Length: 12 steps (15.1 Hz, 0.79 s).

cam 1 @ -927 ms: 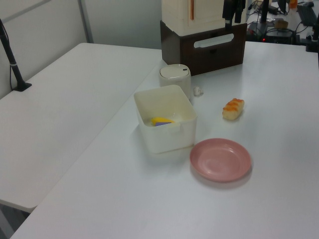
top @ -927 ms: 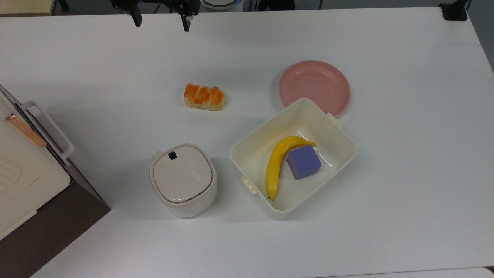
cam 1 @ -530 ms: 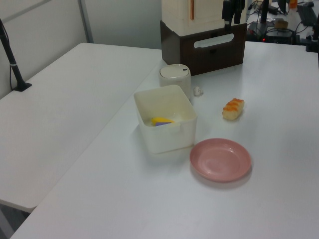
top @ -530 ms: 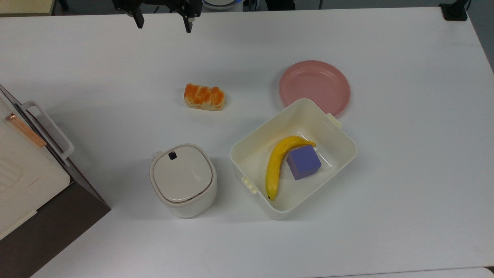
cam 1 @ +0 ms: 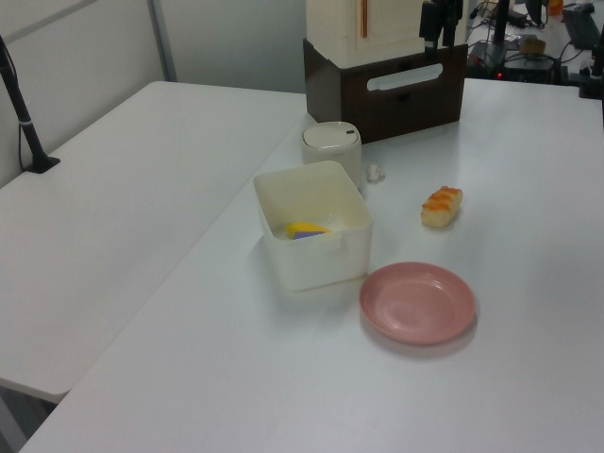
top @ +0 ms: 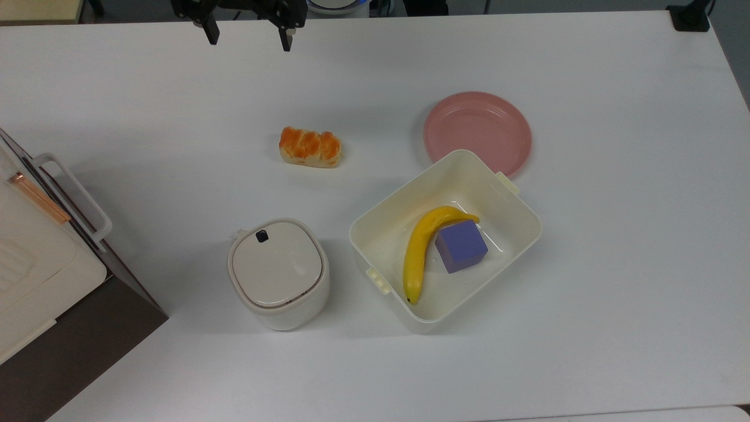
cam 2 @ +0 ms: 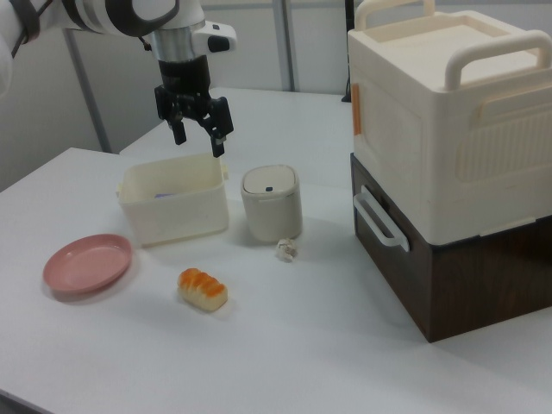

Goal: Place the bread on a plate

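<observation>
The bread, a small bun with an orange-brown top, lies on the white table left of the plate in the top view; it also shows as the bread and the bread. The pink plate sits bare, its near edge tucked behind the cream tub; the left view has the plate and the right view the plate. My gripper hangs open high above the table's far edge, well away from the bread. It shows as the gripper above the tub and the gripper.
A cream tub holds a yellow banana and a purple cube. A lidded cream pot stands left of it. A large cream box on a brown base fills the top view's left. A small white scrap lies by the pot.
The gripper has hardly moved in the top view, still open. Bread, plate and tub have not moved.
</observation>
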{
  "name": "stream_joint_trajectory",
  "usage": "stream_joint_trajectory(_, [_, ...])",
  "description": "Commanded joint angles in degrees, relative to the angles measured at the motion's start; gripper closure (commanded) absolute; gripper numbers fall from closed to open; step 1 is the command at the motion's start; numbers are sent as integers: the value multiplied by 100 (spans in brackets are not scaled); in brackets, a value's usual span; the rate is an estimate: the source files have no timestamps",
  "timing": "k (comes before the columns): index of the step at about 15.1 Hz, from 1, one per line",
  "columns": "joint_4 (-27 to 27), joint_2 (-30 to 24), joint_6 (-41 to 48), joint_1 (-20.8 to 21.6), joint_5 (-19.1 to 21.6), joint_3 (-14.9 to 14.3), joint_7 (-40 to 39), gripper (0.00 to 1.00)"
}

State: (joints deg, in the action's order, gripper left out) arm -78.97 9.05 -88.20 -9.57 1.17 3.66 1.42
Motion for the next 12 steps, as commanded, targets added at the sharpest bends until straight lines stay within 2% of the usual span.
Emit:
stream_joint_trajectory(1, [-145, -97, -171, 78, -47, -67, -80, 0])
stream_joint_trajectory(12, [-136, -141, -92, 96, -29, -50, -62, 0])
